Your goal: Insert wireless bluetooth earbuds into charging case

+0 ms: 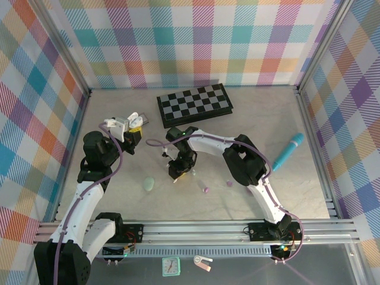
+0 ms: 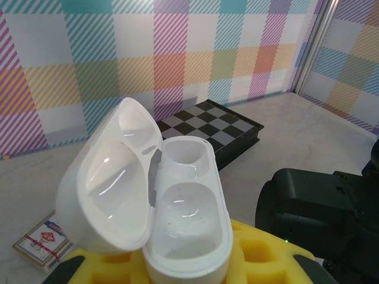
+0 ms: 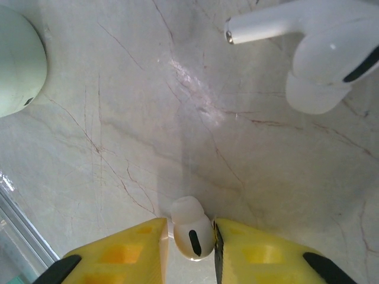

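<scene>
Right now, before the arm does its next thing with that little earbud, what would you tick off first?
1. Lid of the charging case open: ok, swung back.
2. Both wells empty: ok.
3. Left gripper shut on the case: ok, the case stands upright.
4. White earbud pinched by the right gripper: not yet, fingers still closing on it at the table.
5. Earbud turned to suit a well: cannot tell.
6. Spare earbud and mint case apart from the grip: ok.
</scene>
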`<state>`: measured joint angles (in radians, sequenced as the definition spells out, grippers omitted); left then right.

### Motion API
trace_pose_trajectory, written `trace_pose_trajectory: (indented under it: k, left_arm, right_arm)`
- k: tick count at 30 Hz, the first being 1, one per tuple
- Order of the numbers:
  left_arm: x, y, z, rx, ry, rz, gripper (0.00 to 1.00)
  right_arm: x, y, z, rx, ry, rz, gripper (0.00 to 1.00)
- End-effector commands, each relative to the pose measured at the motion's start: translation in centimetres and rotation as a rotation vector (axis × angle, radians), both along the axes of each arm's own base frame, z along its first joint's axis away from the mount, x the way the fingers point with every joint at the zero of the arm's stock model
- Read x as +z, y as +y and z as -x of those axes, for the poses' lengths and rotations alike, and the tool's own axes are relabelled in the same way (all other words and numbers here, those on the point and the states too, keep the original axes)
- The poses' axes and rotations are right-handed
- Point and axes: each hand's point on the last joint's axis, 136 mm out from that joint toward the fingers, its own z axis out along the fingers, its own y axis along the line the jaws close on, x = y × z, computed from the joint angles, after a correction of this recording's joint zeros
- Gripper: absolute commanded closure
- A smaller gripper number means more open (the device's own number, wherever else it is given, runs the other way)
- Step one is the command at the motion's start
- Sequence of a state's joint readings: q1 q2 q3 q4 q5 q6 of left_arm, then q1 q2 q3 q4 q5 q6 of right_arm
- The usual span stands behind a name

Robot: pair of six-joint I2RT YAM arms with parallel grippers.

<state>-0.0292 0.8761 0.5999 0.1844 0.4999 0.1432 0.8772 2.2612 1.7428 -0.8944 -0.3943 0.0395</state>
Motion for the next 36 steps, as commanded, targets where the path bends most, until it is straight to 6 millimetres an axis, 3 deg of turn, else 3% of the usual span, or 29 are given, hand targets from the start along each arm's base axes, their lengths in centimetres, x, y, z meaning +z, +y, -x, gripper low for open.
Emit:
trace_pose_trajectory:
  k: [1, 10, 19, 27, 36]
  left_arm:
    - [1.0, 0.2, -0.1, -0.005, -0.021, -0.003, 0.92]
    - [1.1, 0.1, -0.1, -0.012, -0.019, -0.003, 0.92]
    - [1.3, -1.7, 0.6, -0.103, 0.012, -0.010, 0.91]
    - [0.4, -5.5, 2.4, -0.274, 0.080, -0.045, 0.91]
    - [-1.4, -9.6, 4.6, -0.506, 0.140, -0.045, 0.92]
  right_arm:
    - [1.1, -0.1, 0.6, 0.019, -0.003, -0.016, 0.75]
    - [2.1, -0.4, -0.9, -0.003, -0.116, -0.021, 0.85]
    - [5.3, -2.2, -4.6, -0.034, -0.442, -0.037, 0.86]
    - [11.2, -4.7, -7.4, 0.007, -0.814, -0.111, 0.85]
    - [18.3, -7.5, -7.6, 0.086, -1.083, -0.133, 0.86]
